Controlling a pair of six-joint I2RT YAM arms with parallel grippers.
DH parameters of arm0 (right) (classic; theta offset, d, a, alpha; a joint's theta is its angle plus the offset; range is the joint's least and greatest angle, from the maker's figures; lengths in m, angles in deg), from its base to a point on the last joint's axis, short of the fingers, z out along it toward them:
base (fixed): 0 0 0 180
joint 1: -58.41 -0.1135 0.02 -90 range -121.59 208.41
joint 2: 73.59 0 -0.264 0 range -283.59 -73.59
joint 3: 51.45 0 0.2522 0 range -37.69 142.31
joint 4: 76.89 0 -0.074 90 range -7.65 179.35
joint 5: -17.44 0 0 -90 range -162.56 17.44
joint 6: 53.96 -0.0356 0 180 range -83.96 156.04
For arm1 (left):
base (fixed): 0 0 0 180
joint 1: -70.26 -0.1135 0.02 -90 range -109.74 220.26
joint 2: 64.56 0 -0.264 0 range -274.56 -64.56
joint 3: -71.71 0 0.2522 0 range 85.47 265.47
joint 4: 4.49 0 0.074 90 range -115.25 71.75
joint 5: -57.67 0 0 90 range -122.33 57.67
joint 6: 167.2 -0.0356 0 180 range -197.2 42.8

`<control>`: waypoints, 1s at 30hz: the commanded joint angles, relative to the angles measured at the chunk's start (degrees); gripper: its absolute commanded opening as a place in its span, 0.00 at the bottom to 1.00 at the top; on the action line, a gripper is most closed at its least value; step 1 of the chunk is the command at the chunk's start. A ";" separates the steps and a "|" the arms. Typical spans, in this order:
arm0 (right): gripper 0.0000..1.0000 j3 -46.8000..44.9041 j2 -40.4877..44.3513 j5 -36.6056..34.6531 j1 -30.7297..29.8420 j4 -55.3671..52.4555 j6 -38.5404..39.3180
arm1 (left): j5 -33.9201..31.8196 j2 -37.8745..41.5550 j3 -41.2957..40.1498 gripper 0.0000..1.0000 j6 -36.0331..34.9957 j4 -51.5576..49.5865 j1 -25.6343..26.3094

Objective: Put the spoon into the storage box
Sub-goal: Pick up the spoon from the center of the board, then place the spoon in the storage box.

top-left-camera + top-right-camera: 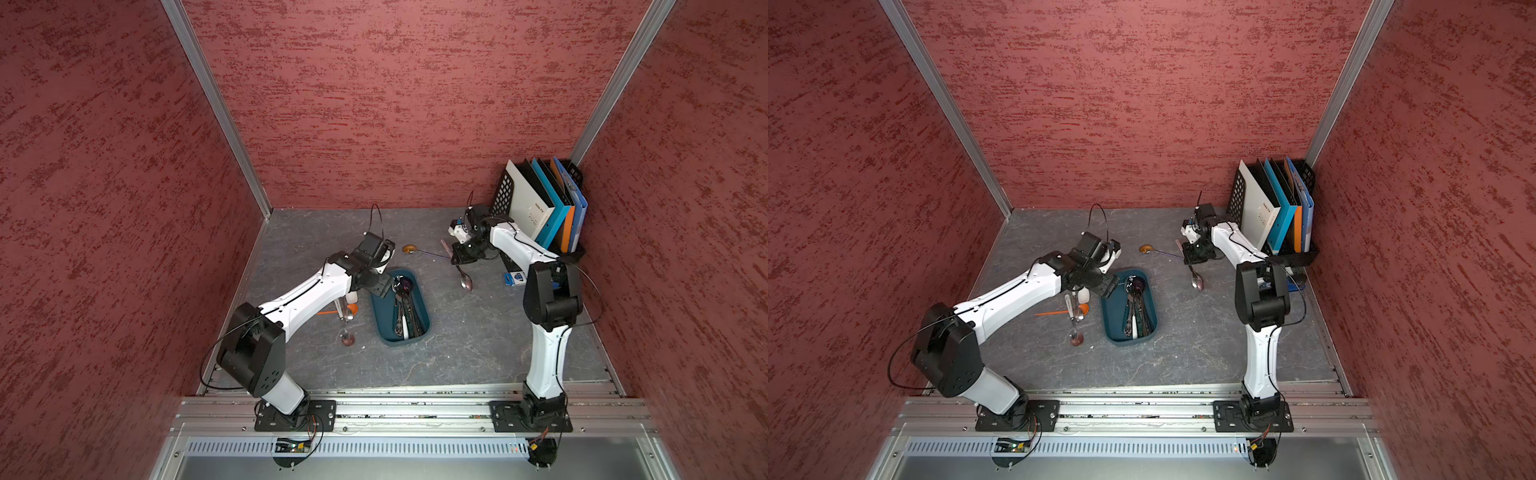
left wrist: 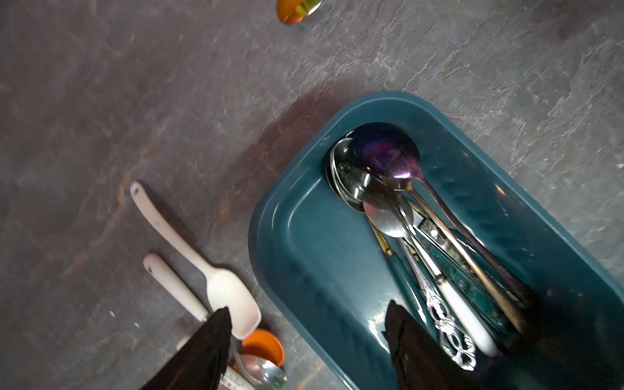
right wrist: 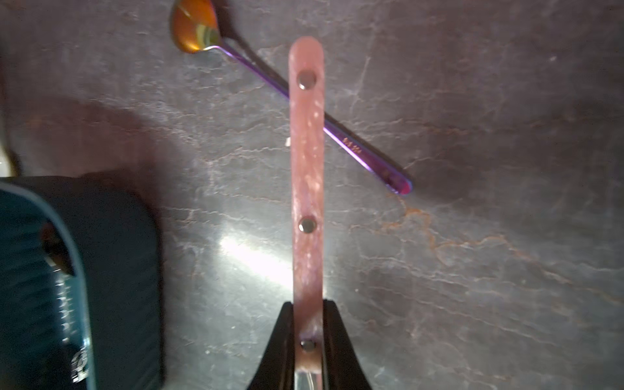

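Grey slate-look desk (image 1: 457, 353), red textured walls (image 1: 374, 104). The left gripper (image 2: 307, 309) has its jaws wide apart over the rim of the teal storage box (image 1: 384, 318), mid-desk. The right gripper (image 3: 307, 304) has its jaws clamped on a pink-handled spoon (image 3: 306, 169), toward the far right corner.

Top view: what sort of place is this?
Probably a lab test booth: red panel walls in metal framing, arms bolted to a rail, a box of spoons and a rack of folders.

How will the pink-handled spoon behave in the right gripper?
Probably stiff: the pink-handled spoon juts straight, no sag. The right gripper pinches a narrow strip, so it may pivot. Its metal bowl likely weighs that end down.
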 commanded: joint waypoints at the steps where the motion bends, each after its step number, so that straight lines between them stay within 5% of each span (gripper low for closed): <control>1: 0.04 0.45 2.96 6.47 -1.60 -7.07 -1.96 | -9.77 -0.91 -4.46 0.76 -15.78 16.31 4.22; 7: 0.05 2.05 4.71 8.85 -6.45 -16.23 -0.33 | -10.99 -1.26 -13.22 0.75 -32.88 36.40 9.74; 12: 0.05 4.79 5.27 8.23 -11.28 -23.72 1.58 | -7.47 0.78 -18.11 0.75 -40.73 42.54 10.76; 21: 0.05 5.98 7.52 7.61 -18.06 -26.81 4.03 | 1.21 8.83 -24.22 0.73 -45.37 39.96 10.44; 30: 0.04 5.75 9.49 11.44 -21.35 -27.77 6.47 | 11.90 17.35 -24.41 0.68 -46.39 25.68 9.47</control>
